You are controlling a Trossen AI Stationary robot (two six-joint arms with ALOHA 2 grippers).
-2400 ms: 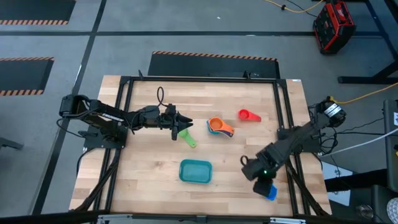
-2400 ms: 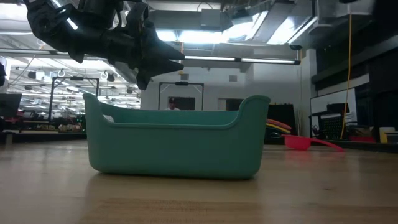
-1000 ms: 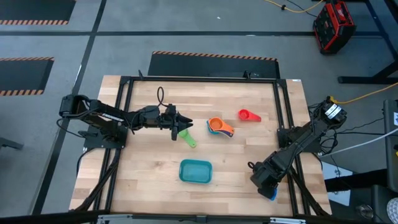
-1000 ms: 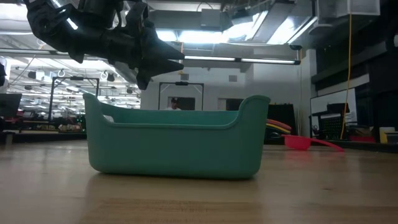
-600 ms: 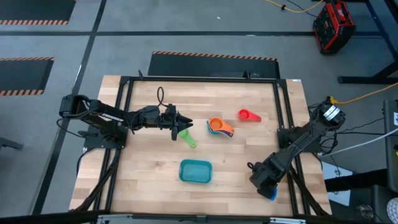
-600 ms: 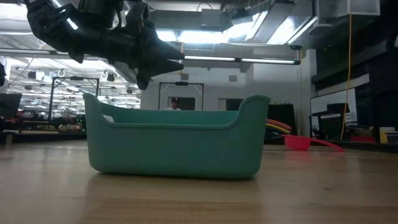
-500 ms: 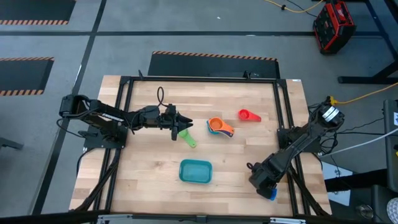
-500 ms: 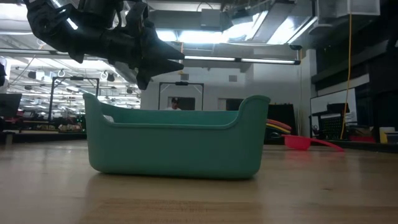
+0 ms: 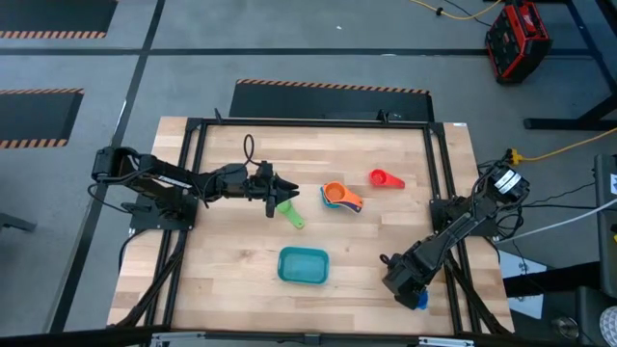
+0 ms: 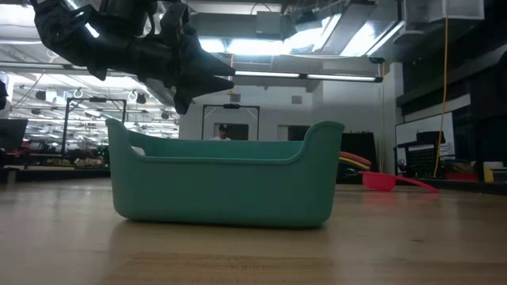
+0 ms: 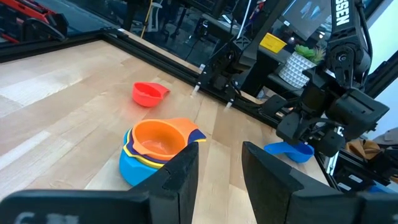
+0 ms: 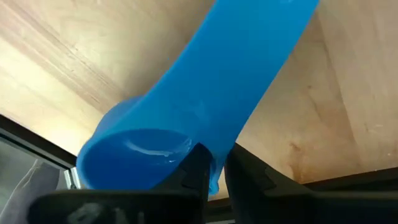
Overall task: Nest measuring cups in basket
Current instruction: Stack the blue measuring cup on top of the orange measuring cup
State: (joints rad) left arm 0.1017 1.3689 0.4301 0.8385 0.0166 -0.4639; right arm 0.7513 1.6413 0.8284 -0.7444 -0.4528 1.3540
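Observation:
The teal basket sits near the table's near edge. A stack of nested cups, orange on top, stands mid-table. A red cup lies beyond it, toward the far right. A green cup lies under my left gripper, which hovers open, pointing at the stack. My right gripper is at the near right corner, shut on a blue cup. My right gripper pinches the blue cup between its two fingers, where the flat handle meets the bowl. The fingers come from above, pointing down, and lie across the handle. The cup sits about level, bowl up; I cannot tell whether it is clear of the wood.
The black frame rails run along the table's right and left sides, close to the right arm. Bare wood lies between the basket and the right gripper. The room beyond the table holds lights and equipment.
My right arm has come down toward the table with the blue cup in its fingers. The left arm, the basket and the other cups have stayed where they were.

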